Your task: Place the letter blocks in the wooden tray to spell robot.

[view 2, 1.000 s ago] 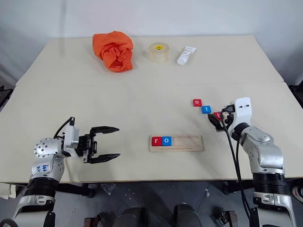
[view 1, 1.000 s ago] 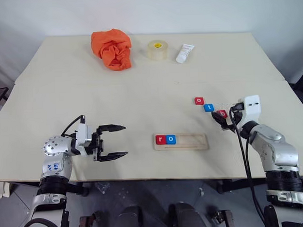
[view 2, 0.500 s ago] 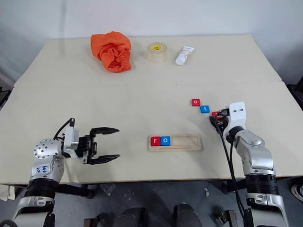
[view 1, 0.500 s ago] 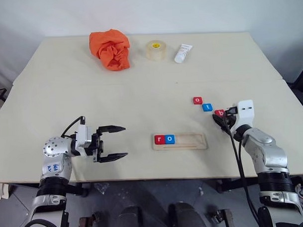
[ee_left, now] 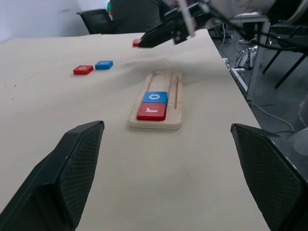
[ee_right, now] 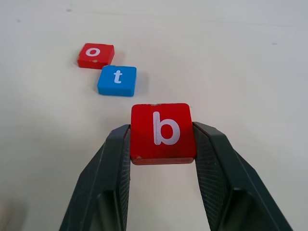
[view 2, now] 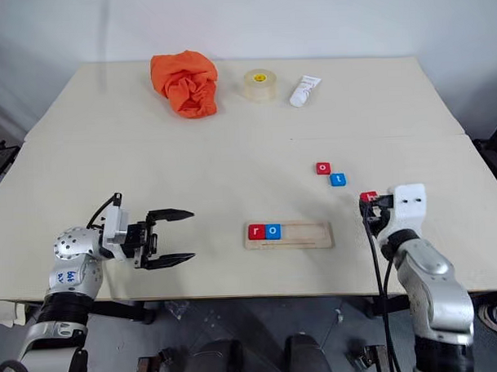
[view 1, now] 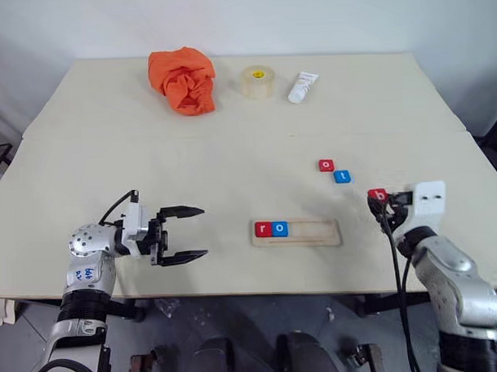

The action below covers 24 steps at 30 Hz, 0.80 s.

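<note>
Right tool (ee_right: 162, 144) pinches red b block (ee_right: 162, 130) — left tool (view 1: 185, 234) spread — tray's (view 1: 315, 233) right cells empty.

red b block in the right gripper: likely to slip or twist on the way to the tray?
Probably stiff: the red b block keeps its square shape between the right gripper fingers. It looks light, a small flat tile. Twist seems unlikely, since both fingers press flat on opposite edges, though only its near half is gripped.
</note>
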### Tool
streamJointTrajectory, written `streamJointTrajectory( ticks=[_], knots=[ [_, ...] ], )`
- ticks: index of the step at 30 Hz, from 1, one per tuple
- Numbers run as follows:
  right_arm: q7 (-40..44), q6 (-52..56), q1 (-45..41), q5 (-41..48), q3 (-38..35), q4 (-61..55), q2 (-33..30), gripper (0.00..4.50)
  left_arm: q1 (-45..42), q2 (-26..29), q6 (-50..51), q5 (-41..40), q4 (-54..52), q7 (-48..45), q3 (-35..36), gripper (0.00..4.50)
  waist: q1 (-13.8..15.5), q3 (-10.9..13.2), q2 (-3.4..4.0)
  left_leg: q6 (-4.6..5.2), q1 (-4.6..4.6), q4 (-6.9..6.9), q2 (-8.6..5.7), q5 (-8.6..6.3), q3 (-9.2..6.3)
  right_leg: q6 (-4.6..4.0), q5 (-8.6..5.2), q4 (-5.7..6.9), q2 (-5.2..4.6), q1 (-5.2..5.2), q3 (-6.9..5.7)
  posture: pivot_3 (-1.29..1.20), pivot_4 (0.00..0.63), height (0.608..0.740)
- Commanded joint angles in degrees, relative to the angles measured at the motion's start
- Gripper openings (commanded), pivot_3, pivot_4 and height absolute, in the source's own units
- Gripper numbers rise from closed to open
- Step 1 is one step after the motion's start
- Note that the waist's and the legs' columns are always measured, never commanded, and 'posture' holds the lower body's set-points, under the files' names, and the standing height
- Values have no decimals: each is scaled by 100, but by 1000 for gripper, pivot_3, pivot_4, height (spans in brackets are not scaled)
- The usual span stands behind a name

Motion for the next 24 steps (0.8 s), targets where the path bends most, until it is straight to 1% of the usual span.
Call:
streamJointTrajectory(
  ticks=[1,4,10,12,13,15,19,20,23,24],
  knots=[
    [-175,308,433,195,68,-743,250,1468,-97,-3,53,-119,-20,-409,-59,4500,-3,0,0,0,0,-1,0,0,-1,0,0,-1,1,0,0,0,150,740],
    [-259,419,579,251,97,-903,402,1468,-181,-32,35,-90,56,-420,-123,4500,-22,0,-1,24,1,1,0,-11,12,0,0,-3,-1,0,12,0,150,740],
    [-187,356,703,268,375,-905,571,1468,-382,-57,-18,-68,223,-442,-186,4500,-20,0,-1,24,24,-8,0,-10,13,-3,-1,-3,0,3,17,0,150,740],
    [-122,375,738,289,452,-940,541,2201,-381,-40,-36,-76,227,-443,-183,4500,-18,0,-1,25,24,-8,0,-10,14,-3,-1,-4,0,2,18,0,150,740],
    [-121,349,761,272,460,-958,538,2447,-368,-33,-39,-81,210,-444,-182,4500,-16,0,-1,25,24,-8,0,-10,13,-3,-1,-4,0,3,18,0,150,740],
    [-88,302,813,261,439,-994,518,3124,-330,-25,-42,-92,161,-440,-181,4500,-15,0,-1,25,24,-8,0,-11,13,-3,-1,-5,0,2,18,0,150,740],
    [397,238,821,297,375,-1021,32,4461,-274,-8,-28,-111,65,-407,-166,4500,-14,0,-1,26,24,-8,0,-11,15,-3,-1,-6,-1,3,18,0,150,740],
    [575,231,791,318,359,-998,-157,4488,-255,-7,-23,-115,36,-400,-166,4500,-14,0,-1,27,24,-8,0,-11,15,-3,-1,-7,-1,3,19,0,150,740],
    [1524,113,552,365,379,-698,-1129,4488,-202,-12,-15,-127,-42,-374,-164,4500,-25,0,-1,29,25,-8,0,-12,19,-3,-1,-10,-1,4,21,0,150,740],
    [1722,73,501,381,383,-607,-1330,4488,-182,-15,-10,-130,-73,-363,-164,4500,-25,1,-2,29,27,-8,0,-13,19,-3,-1,-10,-1,5,21,0,150,740]
  ],
)
